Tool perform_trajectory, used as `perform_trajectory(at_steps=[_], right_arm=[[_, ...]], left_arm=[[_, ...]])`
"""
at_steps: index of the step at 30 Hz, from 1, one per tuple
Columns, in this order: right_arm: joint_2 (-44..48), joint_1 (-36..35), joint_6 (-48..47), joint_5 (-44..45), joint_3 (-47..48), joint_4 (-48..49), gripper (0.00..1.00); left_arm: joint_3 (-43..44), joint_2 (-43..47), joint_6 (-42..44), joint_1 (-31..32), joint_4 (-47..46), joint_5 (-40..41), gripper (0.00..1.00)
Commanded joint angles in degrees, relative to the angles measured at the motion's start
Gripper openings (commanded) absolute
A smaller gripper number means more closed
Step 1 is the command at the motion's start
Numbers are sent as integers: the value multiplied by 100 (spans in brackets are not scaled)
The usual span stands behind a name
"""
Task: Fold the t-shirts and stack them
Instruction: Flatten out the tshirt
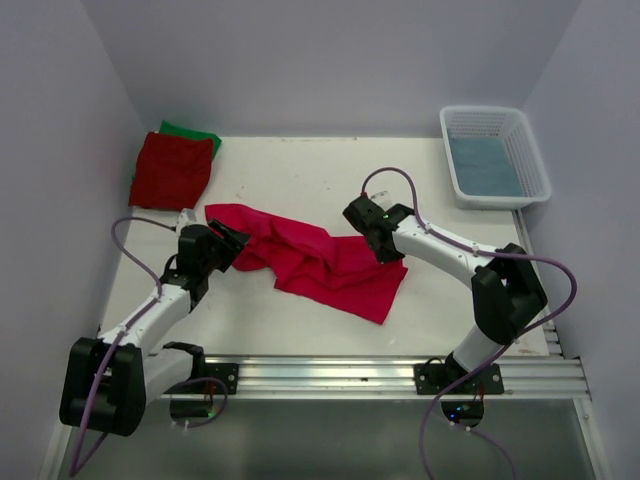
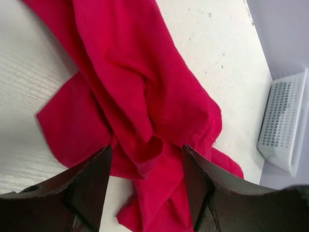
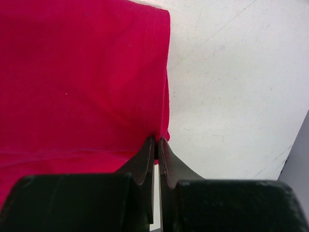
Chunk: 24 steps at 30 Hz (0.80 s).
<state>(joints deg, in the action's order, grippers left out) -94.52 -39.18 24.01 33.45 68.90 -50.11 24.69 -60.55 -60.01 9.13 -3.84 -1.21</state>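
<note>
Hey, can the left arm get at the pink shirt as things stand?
Probably yes. The left gripper is open with a bunched fold of the pink shirt between its fingers, nothing covering it. The right gripper pinches the shirt's other edge.

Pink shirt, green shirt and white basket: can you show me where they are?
pink shirt (image 1: 320, 265): top view, middle of the crumpled cloth.
green shirt (image 1: 196, 133): top view, the corner peeking out behind the darker red shirt (image 1: 172, 170).
white basket (image 1: 490, 201): top view, its near wall.
</note>
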Motion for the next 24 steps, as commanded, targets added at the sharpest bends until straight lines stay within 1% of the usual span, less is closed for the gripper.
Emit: perform_trajectory(at_steps=[1, 9, 15, 24], right_arm=[[4, 33, 7, 82, -35, 98, 0], [4, 33, 16, 91, -79, 98, 0], [4, 33, -2, 118, -96, 98, 0], [-23, 24, -10, 144, -97, 98, 0]], left_arm=[[-104, -211, -353, -16, -872, 280, 63], [-429, -448, -415, -16, -1645, 420, 61], [-544, -677, -538, -16, -2068, 315, 61], [-491, -659, -591, -7, -2235, 183, 60]])
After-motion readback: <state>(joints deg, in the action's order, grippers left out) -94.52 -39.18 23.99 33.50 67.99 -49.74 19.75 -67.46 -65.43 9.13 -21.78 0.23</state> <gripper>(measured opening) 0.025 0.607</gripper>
